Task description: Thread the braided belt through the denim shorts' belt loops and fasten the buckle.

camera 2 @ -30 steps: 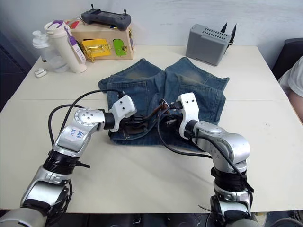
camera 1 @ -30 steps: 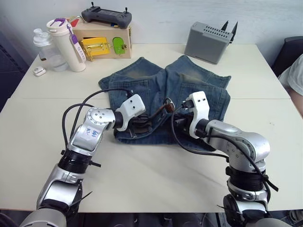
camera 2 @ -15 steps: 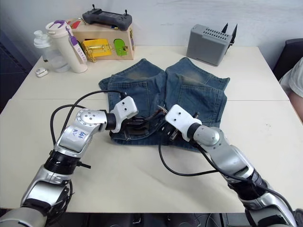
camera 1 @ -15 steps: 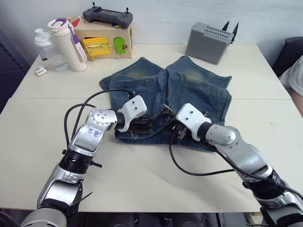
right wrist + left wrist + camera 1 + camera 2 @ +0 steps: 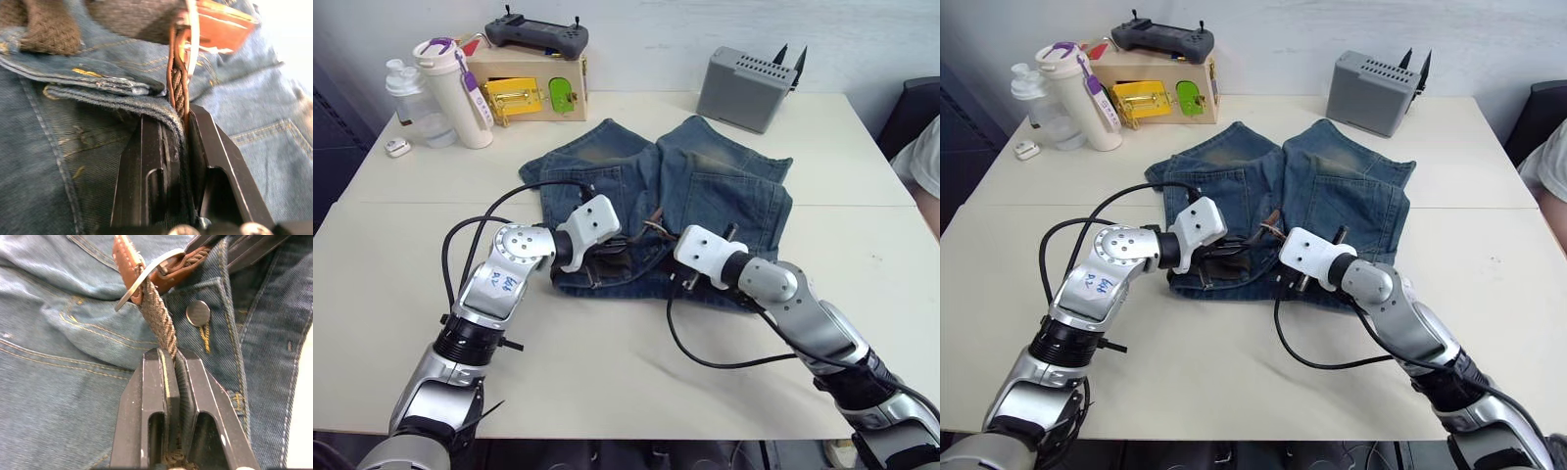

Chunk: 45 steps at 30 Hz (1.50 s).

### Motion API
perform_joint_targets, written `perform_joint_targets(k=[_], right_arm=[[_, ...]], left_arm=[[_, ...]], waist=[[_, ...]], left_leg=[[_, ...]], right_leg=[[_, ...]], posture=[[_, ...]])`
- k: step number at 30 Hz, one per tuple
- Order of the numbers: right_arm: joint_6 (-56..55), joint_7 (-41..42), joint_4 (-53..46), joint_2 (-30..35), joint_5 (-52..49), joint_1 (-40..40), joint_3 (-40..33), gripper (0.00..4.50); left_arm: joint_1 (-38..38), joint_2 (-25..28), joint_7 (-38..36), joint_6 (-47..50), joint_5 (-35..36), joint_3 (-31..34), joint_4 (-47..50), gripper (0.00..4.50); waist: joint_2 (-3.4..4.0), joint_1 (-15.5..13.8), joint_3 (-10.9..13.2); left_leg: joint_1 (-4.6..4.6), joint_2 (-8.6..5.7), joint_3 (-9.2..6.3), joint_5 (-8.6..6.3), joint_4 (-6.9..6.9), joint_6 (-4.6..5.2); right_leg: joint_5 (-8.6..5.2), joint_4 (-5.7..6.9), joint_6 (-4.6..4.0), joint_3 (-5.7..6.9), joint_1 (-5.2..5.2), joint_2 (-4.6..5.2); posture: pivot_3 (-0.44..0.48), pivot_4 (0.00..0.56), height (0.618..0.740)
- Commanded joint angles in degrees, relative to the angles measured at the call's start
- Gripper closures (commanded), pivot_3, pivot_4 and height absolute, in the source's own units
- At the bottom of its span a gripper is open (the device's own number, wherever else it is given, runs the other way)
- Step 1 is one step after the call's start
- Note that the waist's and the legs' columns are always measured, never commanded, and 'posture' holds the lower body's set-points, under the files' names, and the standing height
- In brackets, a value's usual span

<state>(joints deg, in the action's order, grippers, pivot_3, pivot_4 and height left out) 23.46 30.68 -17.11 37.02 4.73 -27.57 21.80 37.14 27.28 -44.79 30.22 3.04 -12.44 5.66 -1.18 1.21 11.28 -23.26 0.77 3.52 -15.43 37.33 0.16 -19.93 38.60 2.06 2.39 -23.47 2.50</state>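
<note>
The denim shorts (image 5: 705, 186) lie flat mid-table, waistband toward me. At the waistband's middle my left gripper (image 5: 170, 355) is shut on the braided belt (image 5: 156, 313), a short way below the silver buckle (image 5: 156, 264). The tan leather tip (image 5: 124, 259) pokes through the buckle frame, beside the shorts' metal button (image 5: 198, 312). My right gripper (image 5: 178, 115) faces it from the other side, shut on the belt (image 5: 179, 83) together with a fold of the denim waistband, just under the buckle (image 5: 192, 29). Both grippers (image 5: 641, 257) nearly meet there. The belt loops are hidden behind the grippers.
At the back left stand a white bottle (image 5: 450, 93), a clear shaker (image 5: 406, 98) and a wooden latch box (image 5: 524, 88) with a game controller (image 5: 533, 34) on top. A grey box (image 5: 744, 88) sits at the back right. A person's sleeve (image 5: 925, 157) shows at the right edge.
My right forearm has swung outward to slant from the shorts toward the front right, its gripper staying at the waistband's middle. The left arm has barely moved.
</note>
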Motion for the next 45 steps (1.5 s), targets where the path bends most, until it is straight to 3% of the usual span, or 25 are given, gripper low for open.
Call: perform_joint_targets(k=[1,11,13,16,20,22,30,41,45], right_arm=[[-5.1,5.0,-1.8,0.5,-0.8,1.1,-0.4,4.49],[-16.1,8.5,0.6,3.7,4.7,2.9,-2.0,4.49],[-16.1,10.1,0.1,4.2,2.6,3.2,-4.3,3.49],[-16.3,14.0,-1.0,6.2,-0.9,3.5,-8.2,2.57],[-15.8,17.7,-1.8,8.8,-5.0,3.8,-13.1,0.73],[-16.0,17.5,-1.0,8.9,-5.0,2.9,-14.5,0.09],[-21.6,16.0,9.0,7.2,0.2,-5.6,-12.6,0.09],[-31.7,17.1,18.5,4.3,6.2,-10.7,-7.0,0.09],[-34.3,17.4,20.7,4.0,7.5,-11.8,-6.5,1.34]], left_arm=[[0.8,-1.0,1.9,-4.1,-0.6,0.7,-0.5,4.50],[0.5,-0.6,1.5,-10.8,-3.2,-1.9,-6.8,4.50],[0.2,-0.9,1.5,-11.7,-3.6,-2.7,-7.9,4.50],[-0.1,-1.4,1.5,-12.7,-4.1,-3.3,-9.0,4.50],[0.1,-2.0,1.4,-13.8,-4.6,-3.5,-10.2,4.50],[0.2,-2.2,1.4,-14.4,-4.9,-3.6,-10.7,4.50],[1.2,-4.0,2.1,-15.1,-5.2,-3.0,-10.1,4.50],[2.4,-7.0,3.0,-16.3,-6.9,-4.4,-10.3,4.50],[2.6,-7.2,2.9,-17.1,-7.6,-4.7,-10.5,4.50]], waist=[[0.00,0.0,0.0],[0.00,-0.2,0.0],[0.00,-0.4,0.0],[0.00,-0.8,0.0],[0.00,-1.2,0.0],[-0.01,-1.2,0.0],[-0.01,-1.2,0.0],[-0.01,-1.2,0.0],[-0.01,-1.2,0.0]], left_leg=[[0.00,0.00,0.00,0.00,0.00,0.00],[0.01,0.00,0.03,0.00,0.06,0.01],[0.01,0.00,0.03,0.00,0.10,0.00],[0.02,0.00,0.04,0.00,0.14,0.01],[0.02,0.00,0.03,-0.06,0.33,0.10],[0.02,0.00,0.02,-0.10,0.43,0.16],[0.03,0.02,0.03,-0.09,0.48,0.15],[0.01,0.02,0.06,-0.11,0.58,0.18],[0.01,0.02,0.06,-0.11,0.59,0.18]], right_leg=[[0.00,0.00,0.00,0.00,0.00,0.00],[0.00,0.03,0.00,-0.01,0.00,0.00],[0.00,0.02,0.00,0.00,0.00,0.00],[0.00,0.02,0.00,-0.01,0.01,0.00],[0.00,0.03,0.00,0.00,0.09,0.01],[0.00,0.03,0.01,0.01,0.14,0.01],[0.00,0.09,0.01,0.01,0.12,0.00],[0.00,0.16,0.01,-0.01,0.12,0.01],[0.00,0.17,0.01,-0.01,0.12,0.01]], posture=[[0.000,0.150,0.736],[0.000,0.150,0.736],[0.000,0.150,0.736],[0.000,0.150,0.736],[0.000,0.150,0.736],[0.000,0.150,0.736],[0.000,0.150,0.736],[0.000,0.150,0.736],[0.000,0.150,0.736]])
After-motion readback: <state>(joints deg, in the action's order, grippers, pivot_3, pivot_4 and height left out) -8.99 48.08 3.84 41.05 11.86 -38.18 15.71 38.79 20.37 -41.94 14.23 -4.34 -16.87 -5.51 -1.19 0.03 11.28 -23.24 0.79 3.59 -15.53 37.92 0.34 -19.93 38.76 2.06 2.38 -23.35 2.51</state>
